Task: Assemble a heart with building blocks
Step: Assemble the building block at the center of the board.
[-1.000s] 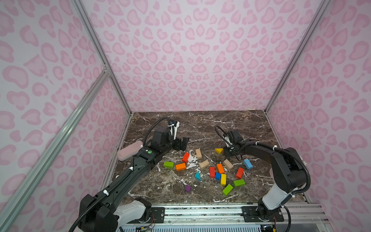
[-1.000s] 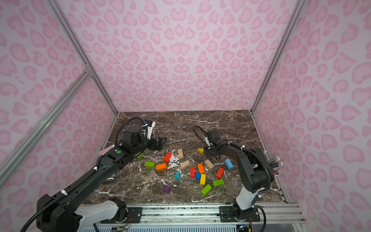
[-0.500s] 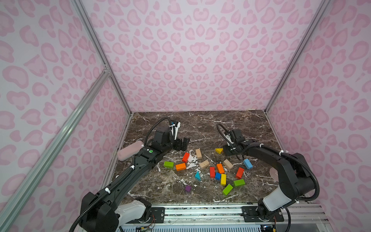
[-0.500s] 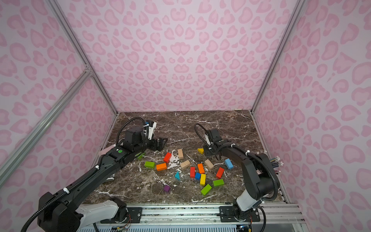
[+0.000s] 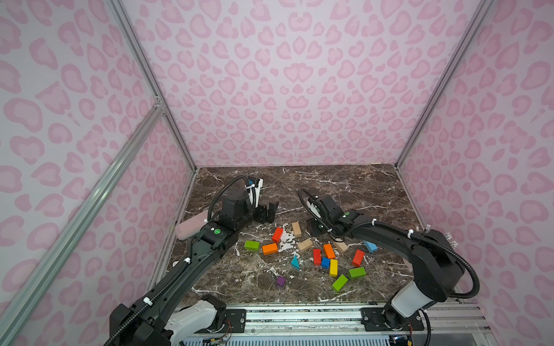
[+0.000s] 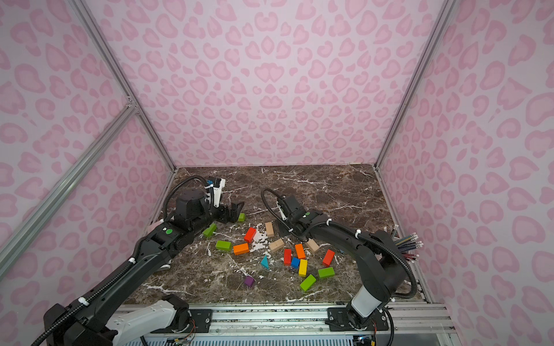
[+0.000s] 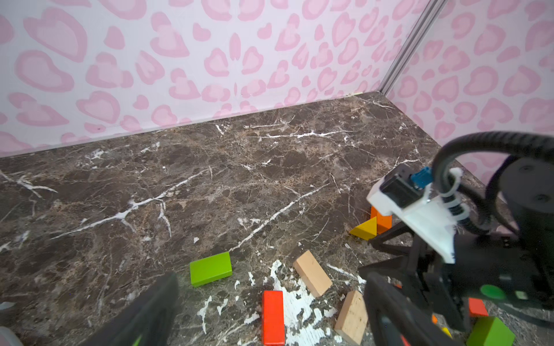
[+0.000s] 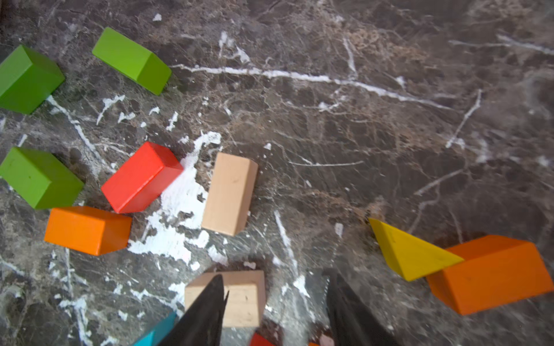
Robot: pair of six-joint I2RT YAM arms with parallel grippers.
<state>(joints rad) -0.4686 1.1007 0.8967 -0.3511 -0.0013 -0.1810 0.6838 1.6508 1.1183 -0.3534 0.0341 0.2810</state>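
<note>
1. Left gripper (image 5: 267, 212): jaws wide apart, empty.
2. Right gripper (image 8: 274, 287): jaws apart, holding nothing, near a yellow wedge (image 8: 410, 254).
3. Building blocks (image 5: 329, 251) lie scattered on the marble surface (image 5: 344, 185), between the arms.

no legible text or labels

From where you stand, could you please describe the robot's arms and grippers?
The left arm and right arm are black with grey bases, ribbed black cables under white zip ties, and a green dot each. The left gripper and right gripper have slim black fingers.
</note>
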